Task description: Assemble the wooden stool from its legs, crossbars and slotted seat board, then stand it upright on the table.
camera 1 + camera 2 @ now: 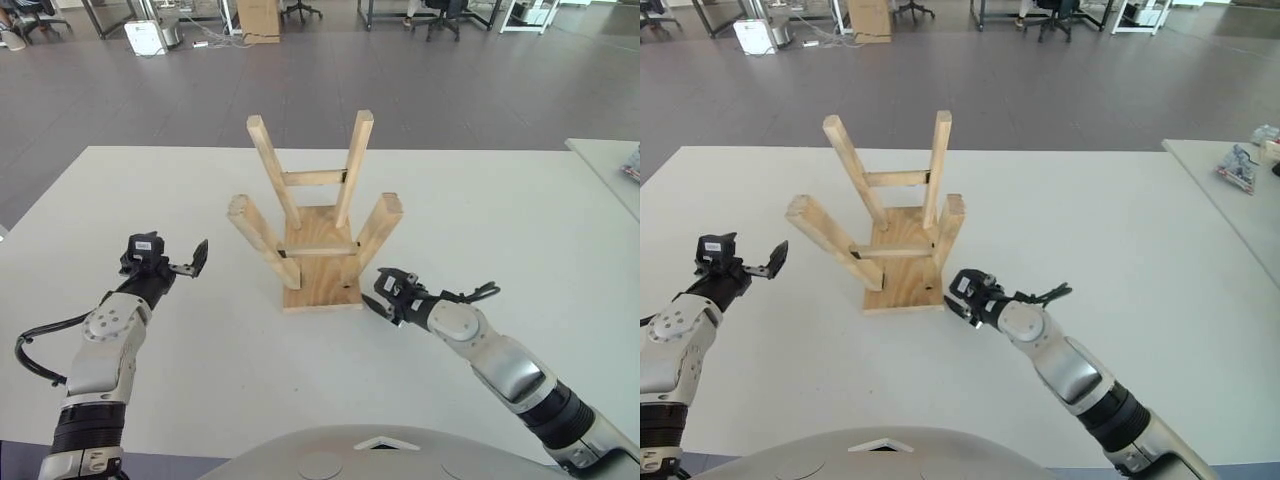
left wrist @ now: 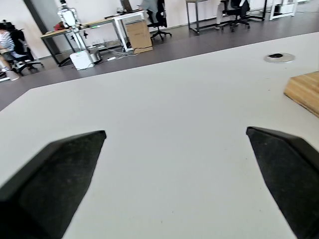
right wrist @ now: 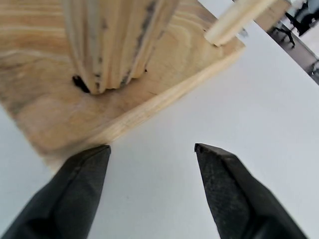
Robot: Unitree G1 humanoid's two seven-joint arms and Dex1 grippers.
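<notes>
1. Left eye view: the stool (image 1: 312,235) sits upside down in the middle of the white surface (image 1: 480,210). Its seat board (image 1: 322,288) lies flat, and its four legs (image 1: 353,165) splay upward, tied by crossbars (image 1: 313,178). The left tool (image 1: 185,262) hovers well off to the stool's left, spread open and grasping nothing. The right tool (image 1: 385,297) is just beside the seat board's near right corner. A small white sticker (image 1: 143,245) rides on the left wrist, its print too small to read. On the floor far behind the stool stand a cardboard box (image 1: 258,18) and some office chairs (image 1: 443,15).

2. Right eye view: well to the stool's right, a neighbouring table (image 1: 1220,190) carries a few packets (image 1: 1237,165). I can't make out their printing.

3. Left wrist view: the left tool's two black fingers (image 2: 65,164) stand wide apart over the surface, released. A corner of the stool's pale wood shows off to one side. Farther off than that corner, a round grommet (image 2: 274,57) is set into the surface.

4. Right wrist view: the right tool's fingers (image 3: 79,184) are parted with nothing between them, and their tips are just short of the seat board's edge. I cannot tell whether one touches the wood. A leg is socketed into the board close ahead, with a dark mark (image 3: 79,82) at its base.
</notes>
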